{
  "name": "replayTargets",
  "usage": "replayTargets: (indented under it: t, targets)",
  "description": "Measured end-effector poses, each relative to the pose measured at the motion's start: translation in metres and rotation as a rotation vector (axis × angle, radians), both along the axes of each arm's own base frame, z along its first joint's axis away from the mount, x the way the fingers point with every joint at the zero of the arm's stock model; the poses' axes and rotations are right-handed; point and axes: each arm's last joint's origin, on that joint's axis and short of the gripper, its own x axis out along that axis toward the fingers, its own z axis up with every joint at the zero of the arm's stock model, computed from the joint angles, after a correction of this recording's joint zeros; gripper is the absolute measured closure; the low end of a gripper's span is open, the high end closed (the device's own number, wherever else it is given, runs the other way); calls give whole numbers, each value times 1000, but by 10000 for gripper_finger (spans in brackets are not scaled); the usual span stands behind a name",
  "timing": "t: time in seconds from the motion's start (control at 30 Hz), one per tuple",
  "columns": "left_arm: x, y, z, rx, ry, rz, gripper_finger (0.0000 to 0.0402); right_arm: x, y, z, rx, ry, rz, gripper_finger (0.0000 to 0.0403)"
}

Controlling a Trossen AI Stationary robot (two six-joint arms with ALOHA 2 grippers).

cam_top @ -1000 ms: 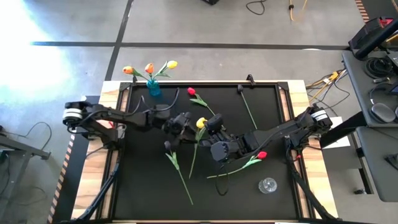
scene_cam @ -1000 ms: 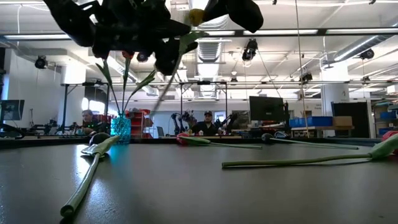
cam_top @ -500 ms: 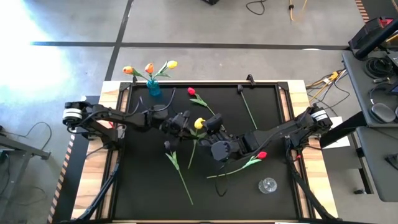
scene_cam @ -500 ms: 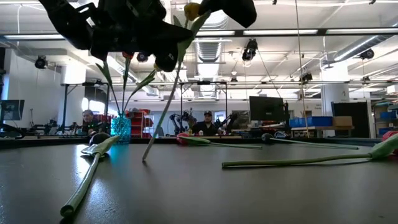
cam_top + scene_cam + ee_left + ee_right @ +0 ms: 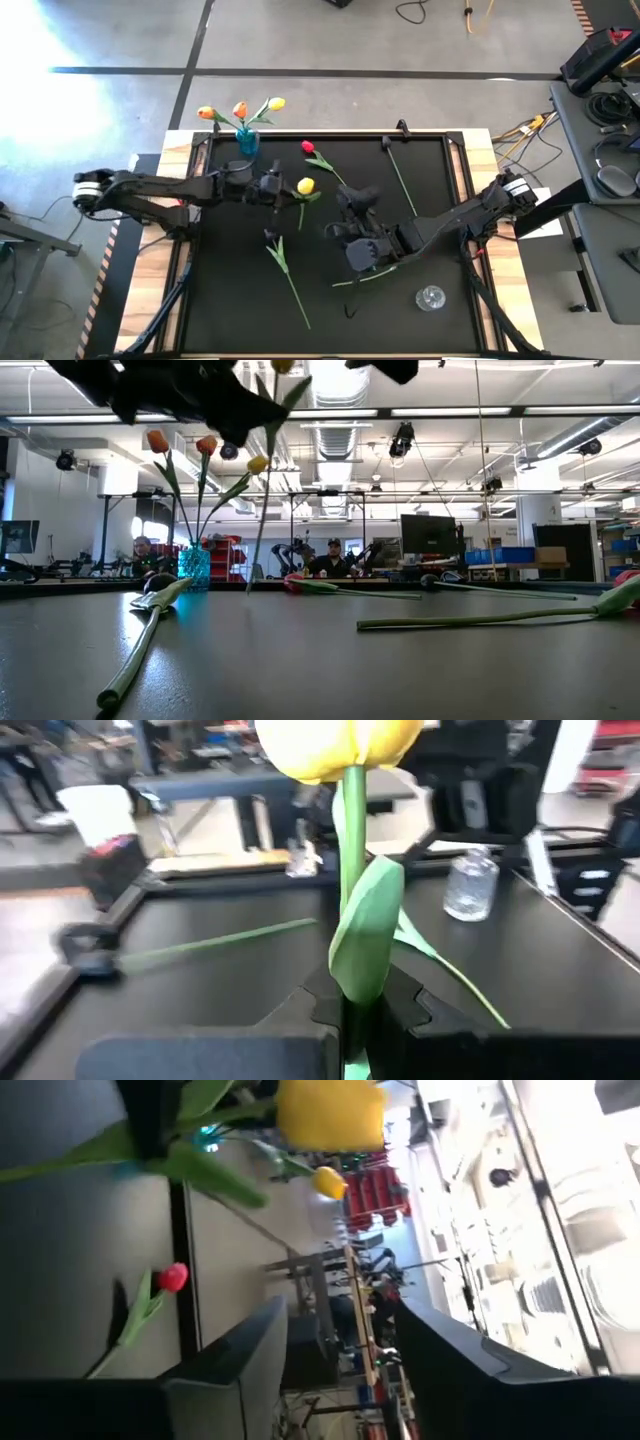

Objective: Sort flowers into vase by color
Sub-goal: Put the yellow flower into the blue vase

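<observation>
The left pincer [image 5: 283,188] is now gripping the yellow tulip [image 5: 305,186] by its stem and carrying it above the surface [image 5: 420,165] toward the blue vase [image 5: 247,141], while the right pincer [image 5: 352,203], having just released it, is hanging wide open nearby.

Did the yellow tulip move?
Yes. The yellow tulip, now held by the left gripper, shifted left, toward the blue vase.
</observation>
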Motion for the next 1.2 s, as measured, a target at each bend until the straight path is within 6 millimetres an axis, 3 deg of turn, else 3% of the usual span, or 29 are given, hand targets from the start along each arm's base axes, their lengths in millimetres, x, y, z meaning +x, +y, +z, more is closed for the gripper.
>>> replayTargets:
  t: [0.27,0.47,0.6,0.77,0.93,1.07,1.2]
  targets:
    - [-49,2,36,141,-39,308,401,-24,20,5,51,-154,-31,231]
    - [-81,3,64,234,-140,525,401,-38,15,-8,115,-225,-76,291]
    - [-97,4,96,289,-173,648,402,-43,13,-20,93,-242,-106,337]
    - [-114,8,144,340,-183,783,401,-45,11,-32,95,-254,-114,376]
    - [-130,15,184,358,-218,864,401,-48,10,-41,104,-267,-119,386]
    - [-133,25,198,393,-206,925,401,-48,10,-43,103,-266,-119,384]
    - [-127,45,197,408,-166,951,401,-48,10,-44,103,-268,-119,385]
